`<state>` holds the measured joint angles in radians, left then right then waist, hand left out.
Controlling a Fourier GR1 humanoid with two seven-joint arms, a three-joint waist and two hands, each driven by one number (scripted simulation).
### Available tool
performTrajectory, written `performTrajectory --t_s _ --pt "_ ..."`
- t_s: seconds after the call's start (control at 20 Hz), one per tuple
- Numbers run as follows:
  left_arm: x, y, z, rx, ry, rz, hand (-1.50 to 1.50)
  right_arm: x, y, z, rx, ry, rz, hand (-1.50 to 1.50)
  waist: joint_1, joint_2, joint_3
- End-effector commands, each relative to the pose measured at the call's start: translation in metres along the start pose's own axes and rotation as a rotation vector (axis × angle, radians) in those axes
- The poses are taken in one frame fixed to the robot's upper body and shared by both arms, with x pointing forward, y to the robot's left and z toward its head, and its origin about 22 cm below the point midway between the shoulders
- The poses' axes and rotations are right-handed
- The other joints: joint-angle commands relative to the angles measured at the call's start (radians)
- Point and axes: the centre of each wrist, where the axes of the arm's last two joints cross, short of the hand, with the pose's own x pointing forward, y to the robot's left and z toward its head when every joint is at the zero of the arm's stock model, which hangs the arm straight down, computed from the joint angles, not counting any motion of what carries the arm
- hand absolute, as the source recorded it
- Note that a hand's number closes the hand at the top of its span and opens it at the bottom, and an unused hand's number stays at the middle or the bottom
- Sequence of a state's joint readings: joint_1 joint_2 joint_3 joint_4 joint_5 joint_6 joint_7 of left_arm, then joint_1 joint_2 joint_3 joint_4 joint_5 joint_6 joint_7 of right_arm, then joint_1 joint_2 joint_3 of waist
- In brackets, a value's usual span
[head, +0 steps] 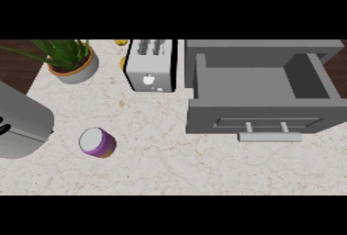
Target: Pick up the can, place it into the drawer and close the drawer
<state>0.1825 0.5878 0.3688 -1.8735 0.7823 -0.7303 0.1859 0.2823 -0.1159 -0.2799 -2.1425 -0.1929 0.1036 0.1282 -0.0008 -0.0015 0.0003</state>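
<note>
- Along the counter's back edge, plant pot (73, 69), toaster (150, 66) and open drawer (261, 117) are standing clear of the can (97, 142).
- Left hand (2, 126) is not showing; its state cannot be told.

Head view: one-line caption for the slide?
Purple can stands on the counter, left of the open drawer; toaster and potted plant behind; no hands visible.
</note>
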Motion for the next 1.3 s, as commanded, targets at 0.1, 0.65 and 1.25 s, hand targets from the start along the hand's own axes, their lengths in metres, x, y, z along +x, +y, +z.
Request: performTrajectory --t_s 0.1,0.65,1.25 --pt "-0.003 0.009 0.005 0.019 0.025 0.112 -1.5 -0.013 -0.02 0.008 0.005 0.001 -0.014 -1.5 -0.001 0.0 0.0" --pt "-0.014 0.004 -0.013 0.032 0.117 0.279 -1.5 -0.01 -0.059 0.04 0.006 -0.001 0.005 -1.5 -0.006 0.0 0.0" --pt "-0.04 -0.029 -0.065 0.057 0.163 0.296 -1.5 0.006 -0.067 0.042 0.01 0.008 0.011 -1.5 -0.004 0.0 0.0"
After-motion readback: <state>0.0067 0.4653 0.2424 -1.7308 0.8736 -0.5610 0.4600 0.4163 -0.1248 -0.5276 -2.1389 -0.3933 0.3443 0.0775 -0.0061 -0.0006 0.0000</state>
